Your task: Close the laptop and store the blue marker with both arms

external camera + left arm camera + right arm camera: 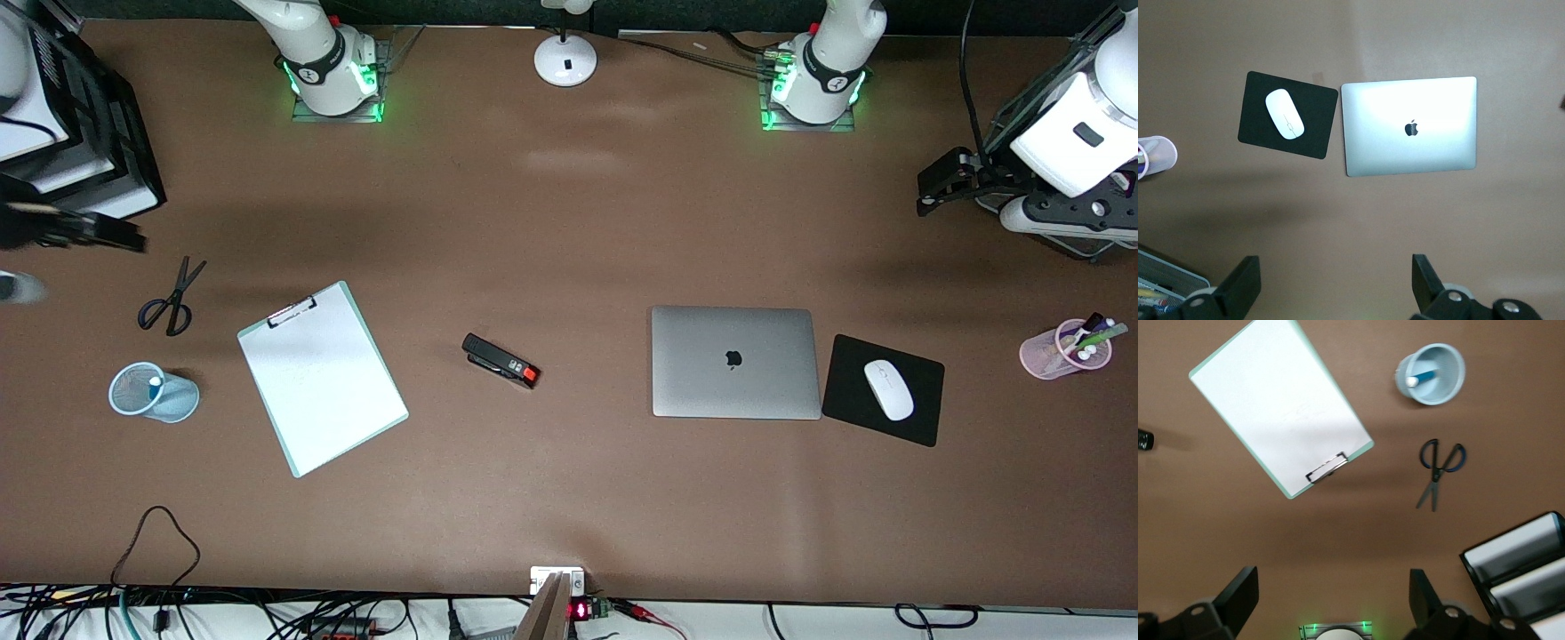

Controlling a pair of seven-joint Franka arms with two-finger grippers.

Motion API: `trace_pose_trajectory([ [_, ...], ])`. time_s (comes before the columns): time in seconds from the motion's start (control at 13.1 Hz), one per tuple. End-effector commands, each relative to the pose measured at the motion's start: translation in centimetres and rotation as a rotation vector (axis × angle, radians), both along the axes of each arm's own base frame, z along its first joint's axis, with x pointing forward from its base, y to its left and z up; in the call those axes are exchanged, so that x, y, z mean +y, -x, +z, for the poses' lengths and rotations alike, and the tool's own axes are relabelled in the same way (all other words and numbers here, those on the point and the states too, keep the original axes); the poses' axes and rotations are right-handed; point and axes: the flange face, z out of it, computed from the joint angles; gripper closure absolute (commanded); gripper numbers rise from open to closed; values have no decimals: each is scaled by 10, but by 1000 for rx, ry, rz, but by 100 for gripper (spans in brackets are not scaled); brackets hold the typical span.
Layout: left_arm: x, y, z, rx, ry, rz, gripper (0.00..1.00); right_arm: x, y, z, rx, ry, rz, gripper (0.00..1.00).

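The laptop (734,361) (1409,125) lies shut and flat on the table, lid with its dark logo facing up, toward the left arm's end. The blue marker (153,383) (1421,378) stands inside a light-blue mesh cup (133,398) (1446,383) at the right arm's end, white end showing. My left gripper (926,188) (1335,280) hangs open and empty high over the table's edge at the left arm's end. My right gripper (80,233) (1331,593) is raised over the right arm's end, open, with nothing between its fingers.
A clipboard (322,377) with white paper, black-handled scissors (171,298) and a black stapler (500,360) lie on the table. A black mousepad (920,404) with a white mouse lies beside the laptop. A pink pen cup (1045,356) and black stacked trays (107,133) sit at the ends.
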Motion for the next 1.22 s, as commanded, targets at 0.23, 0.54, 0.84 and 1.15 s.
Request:
trace_pose_trajectory([
  [0.23, 28, 9, -6, -68, -20, 27, 0, 11, 47, 8, -80, -6, 19, 0],
  [0.54, 26, 13, -6, -65, -22, 15, 0, 4, 49, 14, -73, -32, 121, 0],
  [0.84, 27, 12, -5, -65, -21, -2, 0, 7, 48, 15, -81, -22, 22, 0],
  [1.15, 31, 12, -4, -65, -20, 2, 0, 8, 48, 15, -83, -24, 14, 0],
])
